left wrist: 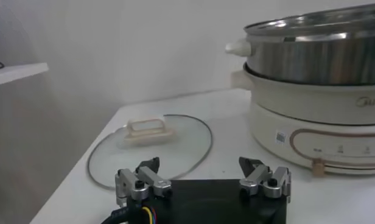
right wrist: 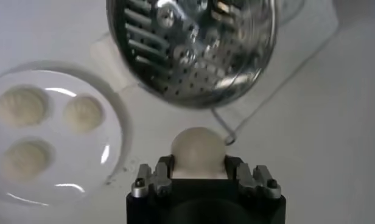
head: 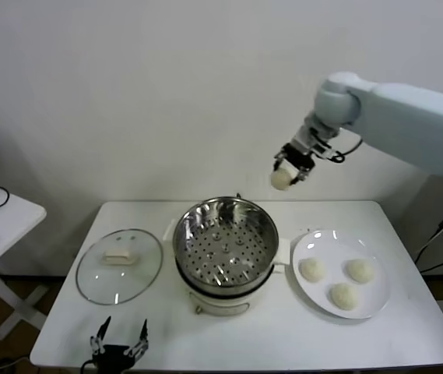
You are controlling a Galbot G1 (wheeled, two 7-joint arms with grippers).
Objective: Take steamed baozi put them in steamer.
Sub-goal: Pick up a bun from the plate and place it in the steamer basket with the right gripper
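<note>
My right gripper (head: 287, 173) is shut on one cream-white baozi (head: 281, 178) and holds it high in the air, above and behind the right side of the steamer (head: 225, 238). In the right wrist view the baozi (right wrist: 198, 148) sits between the fingers, with the empty perforated steel basket (right wrist: 193, 52) below. Three more baozi (head: 312, 269) (head: 360, 270) (head: 343, 295) lie on the white plate (head: 377, 300) to the right of the steamer. My left gripper (head: 117, 343) is open and empty at the table's front left edge.
The round glass lid (head: 119, 265) with a cream handle lies flat to the left of the steamer; it also shows in the left wrist view (left wrist: 150, 143). A second white table (head: 3, 226) stands at the far left. The wall is close behind the table.
</note>
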